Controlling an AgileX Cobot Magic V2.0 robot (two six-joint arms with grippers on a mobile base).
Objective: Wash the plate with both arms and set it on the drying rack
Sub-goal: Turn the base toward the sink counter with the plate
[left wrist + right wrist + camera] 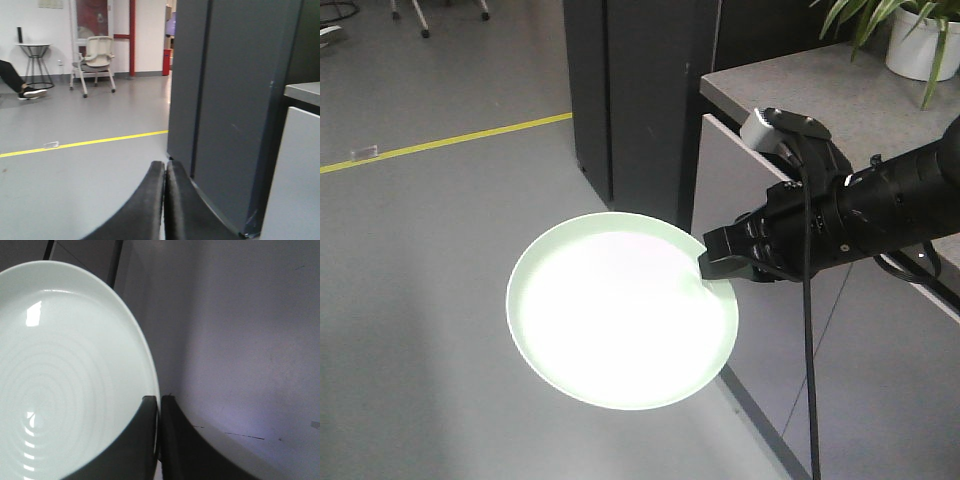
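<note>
The pale mint-green plate (pixel 620 310) hangs in the air above the grey floor, face up toward the front camera. My right gripper (pixel 712 262) is shut on its right rim, the arm reaching in from the right. In the right wrist view the plate (pixel 65 375) fills the left side and the gripper (pixel 159 402) pinches its edge between the two black fingers. My left gripper (pixel 165 167) is shut and empty, pointing level across the room beside a dark cabinet; it does not show in the front view. The drying rack is out of view.
A tall dark cabinet (pixel 640 90) stands behind the plate. A grey counter (pixel 820 90) with a white potted plant (pixel 920 40) is at the right. A yellow floor line (pixel 440 143) crosses the grey floor. A chair (pixel 95 57) and round table (pixel 34 62) stand far off.
</note>
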